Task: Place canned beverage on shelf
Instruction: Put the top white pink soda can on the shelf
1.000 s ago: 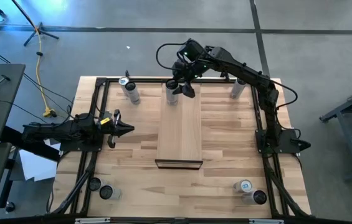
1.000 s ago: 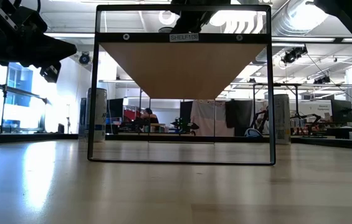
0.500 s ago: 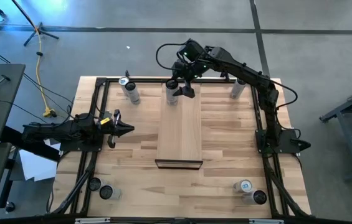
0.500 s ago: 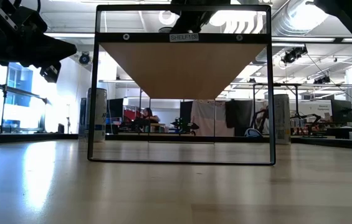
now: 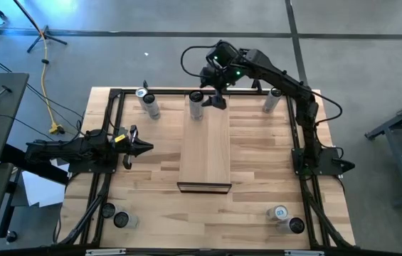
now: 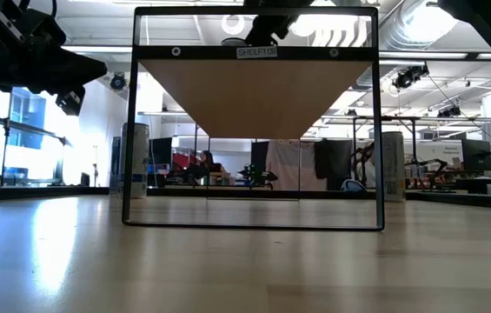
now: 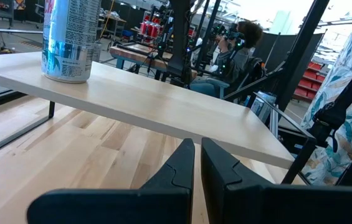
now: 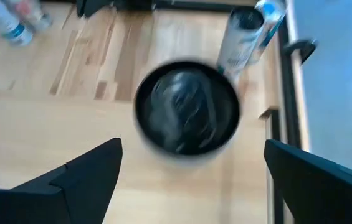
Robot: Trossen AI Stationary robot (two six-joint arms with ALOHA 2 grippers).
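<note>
Right gripper [image 5: 213,91]: fingers spread wide, holding nothing, poised above and just past the far end of the shelf [image 5: 205,149]; I see its two dark fingers [image 8: 82,174] flanking the can from above in the right wrist view
Can [image 5: 196,105]: upright on the shelf's far end, free of the gripper; dark top [image 8: 186,116] faces the wrist camera; blue-and-silver side [image 7: 70,40] shows in the left wrist view
Left gripper [image 5: 135,146]: fingers pressed together, empty, waiting over the table's left side, well apart from the shelf
Other cans: three at the far edge [image 5: 148,103] [image 5: 271,99], more at both near corners [image 5: 122,220] [image 5: 280,215]
</note>
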